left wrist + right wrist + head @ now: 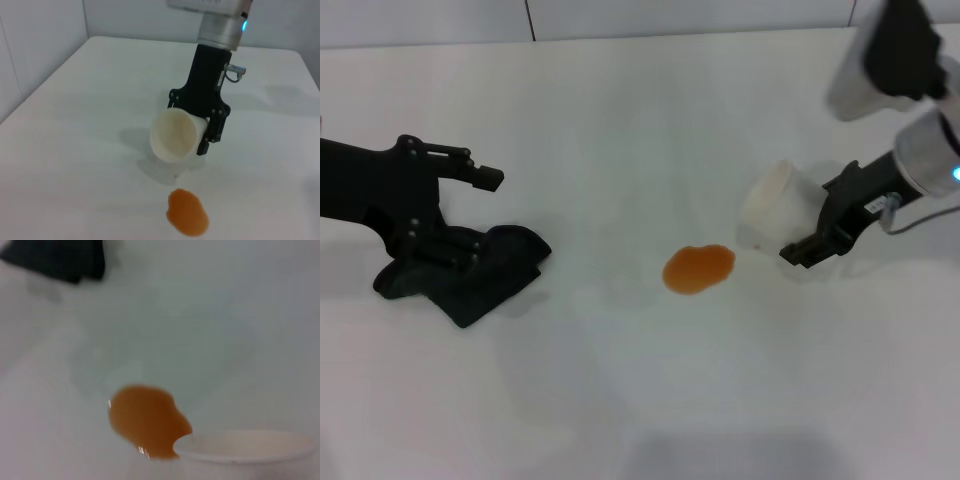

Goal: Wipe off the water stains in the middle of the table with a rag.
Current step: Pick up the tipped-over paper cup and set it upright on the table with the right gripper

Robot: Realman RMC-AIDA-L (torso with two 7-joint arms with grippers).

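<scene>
Rag [470, 275] under my left gripper [455, 215], fingers spread over it, stain [698, 269] off toward right gripper [820, 235] clamping cup [775, 205].

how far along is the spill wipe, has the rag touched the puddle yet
Not yet. Done: nothing wiped; the orange puddle sits whole and glossy on the table. In hand: the left gripper is at the rag, off to the robot's left of the puddle. The right gripper holds a tilted white cup beside the puddle. Left: carry the rag over and wipe.
</scene>
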